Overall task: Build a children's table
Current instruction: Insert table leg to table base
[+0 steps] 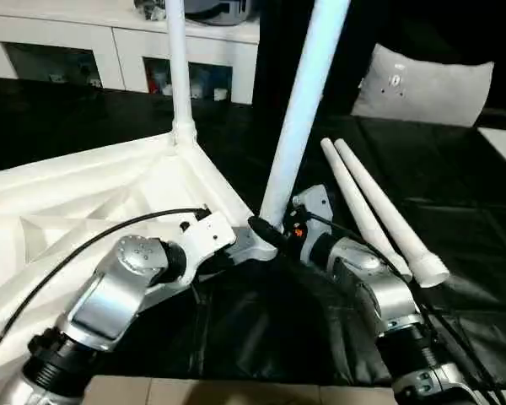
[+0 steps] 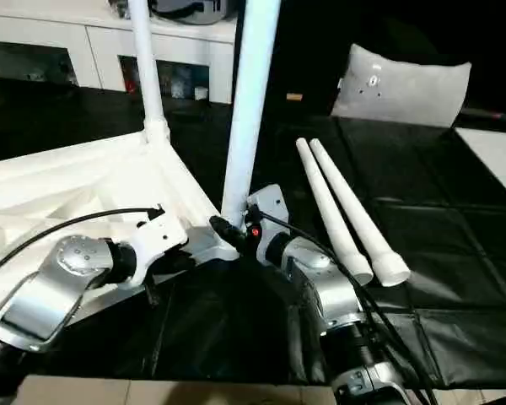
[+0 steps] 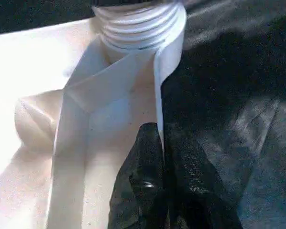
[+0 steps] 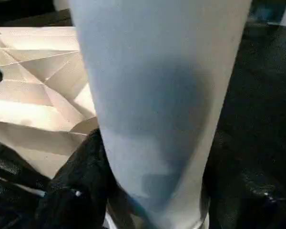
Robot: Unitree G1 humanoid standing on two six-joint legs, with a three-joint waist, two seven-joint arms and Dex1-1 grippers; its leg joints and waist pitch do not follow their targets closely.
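On black sheet: ribbed white tabletop — left jaws pinch rim; right jaws seemingly straddle smooth tapered leg.

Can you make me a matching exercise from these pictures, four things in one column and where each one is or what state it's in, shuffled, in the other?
Column one:
1. left gripper
2. right gripper
3. far leg
4. two loose legs

Column two:
A. lying side by side on the black sheet
B. standing upright in a corner socket of the upturned table top
C. fingers pinched on the table top's rim
D. fingers either side of the near leg, low down by its socket

Pairs: 1-C, 2-D, 3-B, 4-A
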